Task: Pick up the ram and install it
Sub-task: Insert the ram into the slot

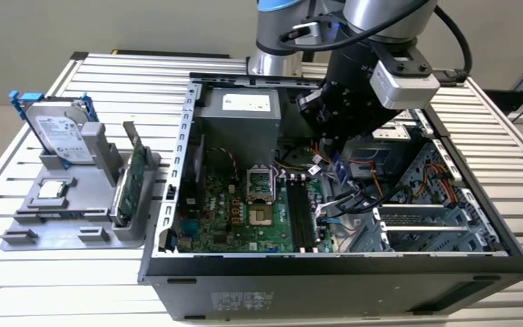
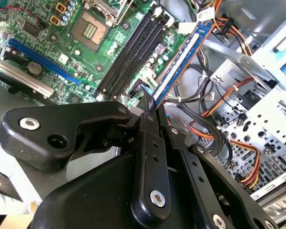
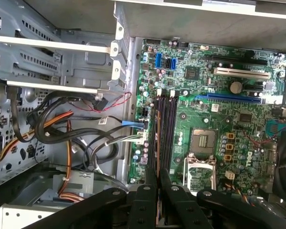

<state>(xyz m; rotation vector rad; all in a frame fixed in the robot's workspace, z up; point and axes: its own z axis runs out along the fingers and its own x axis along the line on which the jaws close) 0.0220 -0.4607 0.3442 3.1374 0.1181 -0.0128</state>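
My gripper (image 1: 332,151) hangs inside the open computer case (image 1: 334,262), over the motherboard (image 1: 234,218). It is shut on the ram (image 2: 178,64), a long thin stick with a blue face that juts out from between the black fingers (image 2: 150,143). In the first wrist view the ram (image 3: 158,138) is seen edge-on, running from the gripper (image 3: 157,175) along the outer side of the black memory slots (image 3: 168,129). Those slots (image 2: 128,52) stand bare beside the processor socket (image 2: 88,31). The stick hovers above them, close to the cable side.
Bundled black and orange cables (image 1: 361,197) lie by the drive cage (image 1: 434,225) beside the slots. The power supply (image 1: 239,116) fills the case's back left corner. On the exterior view's left, a grey tray (image 1: 25,235) carries a hard drive with blue rails (image 1: 62,129) and a green expansion card (image 1: 133,184).
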